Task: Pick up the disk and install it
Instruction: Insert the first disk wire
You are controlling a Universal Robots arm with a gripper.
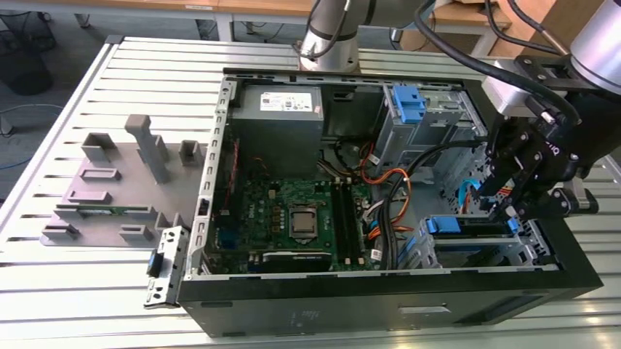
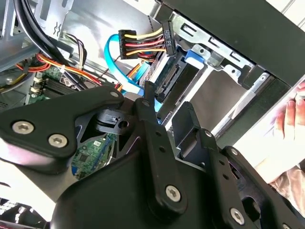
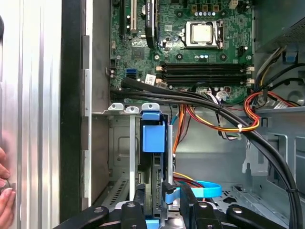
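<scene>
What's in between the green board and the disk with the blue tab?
Thick black cables run across the gap between the green board and the disk. This shows in the first wrist view.

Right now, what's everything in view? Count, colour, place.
PC case: 1, black, side open, lying on the table.
Table: 1, silver, slotted, under the case.
Fixture plate: 1, grey, with raised blocks, on the table at the exterior view's left of the case.
Power supply: 1, grey, inside the case, far side.
Motherboard: 1, green, on the case floor.
Disk: 1, blue rails, on edge in the drive bay.
Bracket: 1, blue, in the far bay.
Cables: several, black, orange, blue, across the case.
Power connectors: 2, black with yellow, red and black wires, near the disk bay.
Hand: 1, a person's, outside the case.
Robot arm: 1, grey.
Claw: 1, black, at the disk.
</scene>
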